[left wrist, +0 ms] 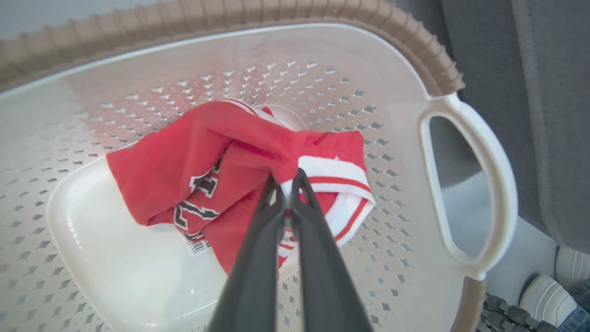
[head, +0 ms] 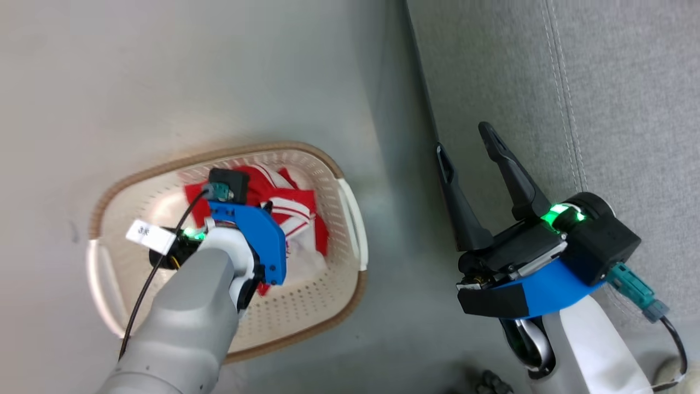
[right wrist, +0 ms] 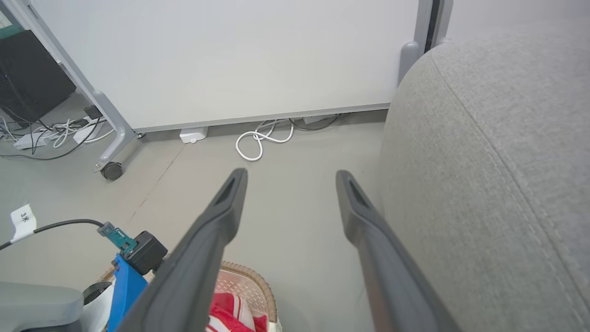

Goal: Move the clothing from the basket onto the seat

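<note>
The red clothing (left wrist: pixel 203 161) with white striped trim and black-and-white lettering lies bunched in the cream basket (left wrist: pixel 465 120). My left gripper (left wrist: pixel 286 177) reaches down into the basket, its two dark fingers shut on a fold of the red fabric near the white band. In the head view the left arm covers part of the clothing (head: pixel 273 189) inside the basket (head: pixel 350 213). My right gripper (head: pixel 465 139) hovers open and holds nothing, at the left edge of the grey seat (head: pixel 612 98). The right wrist view shows the right gripper (right wrist: pixel 288 177) beside the seat (right wrist: pixel 498 152).
The basket stands on grey floor (head: pixel 164 71) left of the seat. A white wall panel (right wrist: pixel 230 55) on a wheeled frame (right wrist: pixel 112 169) stands ahead, with white cables (right wrist: pixel 260 138) at its base. A person's shoe (left wrist: pixel 548 299) shows by the basket's handle.
</note>
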